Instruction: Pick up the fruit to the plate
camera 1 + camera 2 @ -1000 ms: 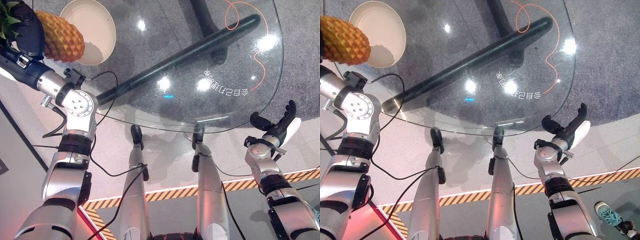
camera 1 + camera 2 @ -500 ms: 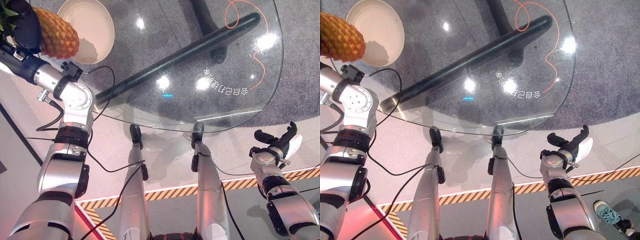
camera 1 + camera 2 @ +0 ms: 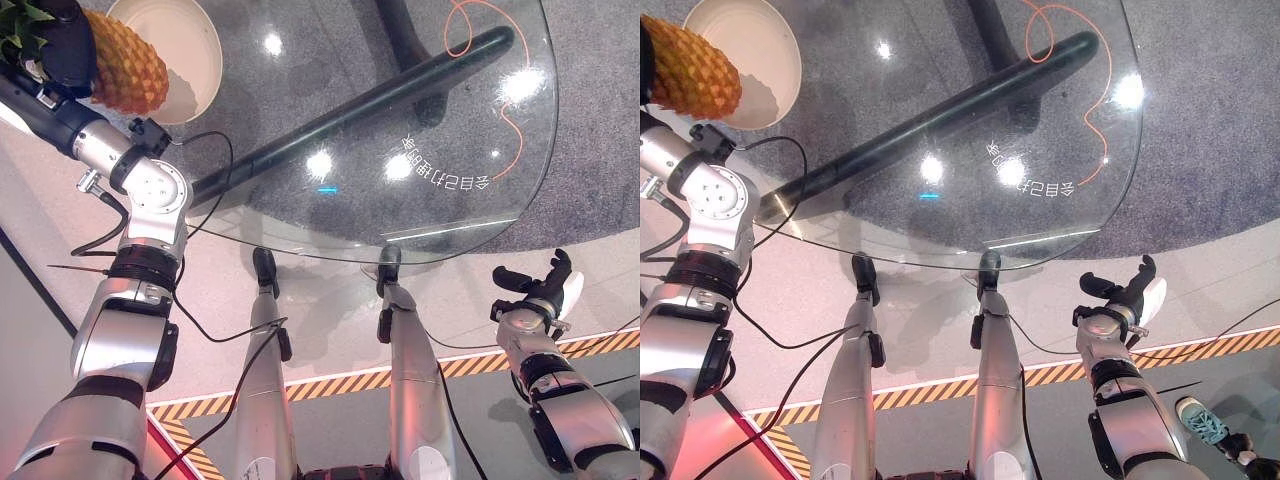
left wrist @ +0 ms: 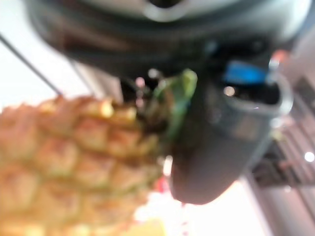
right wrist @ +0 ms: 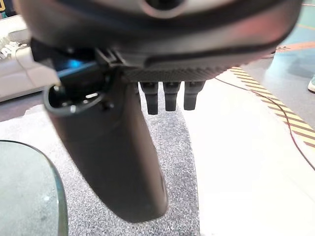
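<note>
- Pineapple (image 3: 125,62) was up in the left hand (image 3: 62,45), off the glass table (image 3: 430,215), at the table's far left corner.
- Left hand's dark fingers were wrapped round the crown end, by the green leaves (image 3: 22,22); left wrist view showed the thumb (image 4: 216,147) pressed against the fruit's top, so grasping the pineapple.
- Long axis lay roughly level, tilted slightly down; body pointed away from the hand toward the plate (image 3: 185,45).
- Key relation: the fruit's free end overlapped the white plate's near-left rim, and the plate's centre lay just beyond and to the right of it. Height above the plate couldn't be read.
- Judgement: carry nearly done; next move probably a short reach further over the plate, then lower and release. Risk: letting go at the rim, so the fruit rolls off.
- Left hand was the one at the plate; right hand (image 3: 535,292) hung well apart, below the table's near right edge, fingers loosely spread, holding nothing.
- A dark bar (image 3: 350,105) showed through the glass, under the table, and an orange line was printed on the glass, both out of the path.
</note>
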{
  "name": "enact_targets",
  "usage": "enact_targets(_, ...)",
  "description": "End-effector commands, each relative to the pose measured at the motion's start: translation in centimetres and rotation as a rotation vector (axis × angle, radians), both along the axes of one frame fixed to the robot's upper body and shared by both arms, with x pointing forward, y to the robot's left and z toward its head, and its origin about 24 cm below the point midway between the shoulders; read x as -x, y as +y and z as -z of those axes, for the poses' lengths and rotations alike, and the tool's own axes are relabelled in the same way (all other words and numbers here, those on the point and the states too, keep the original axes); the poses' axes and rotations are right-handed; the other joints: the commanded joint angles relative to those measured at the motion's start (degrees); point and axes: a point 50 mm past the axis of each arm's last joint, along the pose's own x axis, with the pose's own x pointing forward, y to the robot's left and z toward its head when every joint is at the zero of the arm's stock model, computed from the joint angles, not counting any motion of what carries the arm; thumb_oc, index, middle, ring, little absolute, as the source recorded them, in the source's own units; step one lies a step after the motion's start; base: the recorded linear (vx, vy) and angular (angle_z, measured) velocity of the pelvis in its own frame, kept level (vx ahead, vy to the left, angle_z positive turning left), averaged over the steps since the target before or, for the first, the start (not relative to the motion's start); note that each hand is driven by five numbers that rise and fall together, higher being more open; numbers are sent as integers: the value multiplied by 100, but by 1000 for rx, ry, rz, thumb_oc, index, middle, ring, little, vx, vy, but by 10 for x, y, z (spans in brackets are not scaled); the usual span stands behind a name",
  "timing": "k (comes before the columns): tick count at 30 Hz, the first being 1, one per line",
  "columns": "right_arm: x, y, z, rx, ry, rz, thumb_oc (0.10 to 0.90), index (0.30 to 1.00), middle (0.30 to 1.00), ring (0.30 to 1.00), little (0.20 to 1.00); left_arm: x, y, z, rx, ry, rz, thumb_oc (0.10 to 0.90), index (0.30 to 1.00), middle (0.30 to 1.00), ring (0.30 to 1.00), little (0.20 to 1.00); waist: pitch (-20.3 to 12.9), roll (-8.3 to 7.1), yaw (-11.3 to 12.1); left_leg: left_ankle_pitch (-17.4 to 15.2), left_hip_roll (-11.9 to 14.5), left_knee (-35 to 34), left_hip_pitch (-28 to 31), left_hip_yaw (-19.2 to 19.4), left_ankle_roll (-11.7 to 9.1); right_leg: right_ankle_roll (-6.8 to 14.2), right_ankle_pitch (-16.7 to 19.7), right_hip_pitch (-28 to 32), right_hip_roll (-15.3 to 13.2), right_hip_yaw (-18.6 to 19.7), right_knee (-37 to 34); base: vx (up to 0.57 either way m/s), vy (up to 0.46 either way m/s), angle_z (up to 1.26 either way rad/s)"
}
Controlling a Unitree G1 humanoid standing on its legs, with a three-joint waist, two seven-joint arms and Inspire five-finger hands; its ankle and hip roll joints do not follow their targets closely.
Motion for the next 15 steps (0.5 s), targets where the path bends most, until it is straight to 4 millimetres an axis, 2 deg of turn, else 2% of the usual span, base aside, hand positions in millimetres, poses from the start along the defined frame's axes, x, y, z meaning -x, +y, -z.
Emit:
enact_targets(1, 9, -11, 4, 26, 24, 55, 800, 900, 900, 900, 900, 28, 11, -74, -74, -322, -7, 100, 300, 300, 300, 200, -146, -284, 78, -852, 104, 963, -173, -41, -17, -66, 346, 408, 159, -241, -624, 0, 0, 0)
enact_targets(15, 4, -5, 2, 31, 14, 38, 800, 900, 900, 900, 900, 26, 8, -76, -71, -328, 30, 116, 314, 314, 314, 216, -146, -297, 24, -881, 90, 994, -208, -43, -21, -82, 348, 360, 202, -192, -631, 0, 0, 0)
